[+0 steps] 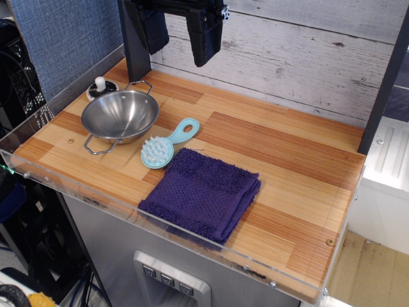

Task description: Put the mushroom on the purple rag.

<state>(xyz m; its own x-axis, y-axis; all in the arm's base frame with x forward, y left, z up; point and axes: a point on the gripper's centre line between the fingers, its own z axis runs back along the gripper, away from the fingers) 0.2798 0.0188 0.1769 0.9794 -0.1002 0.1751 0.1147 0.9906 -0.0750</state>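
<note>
Mushroom behind the steel bowl looks light, rigid, slick plastic, so pinch the upturned stem knob; end effector hangs high, fingers spread wide, empty.

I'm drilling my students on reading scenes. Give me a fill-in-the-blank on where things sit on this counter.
1. The mushroom sits behind the steel ____.
2. The brush lying between the bowl and the rag is light ____.
3. The rag's colour is ____.
4. The gripper hangs above the counter holding ____.

Missing words: bowl; blue; purple; nothing
</note>
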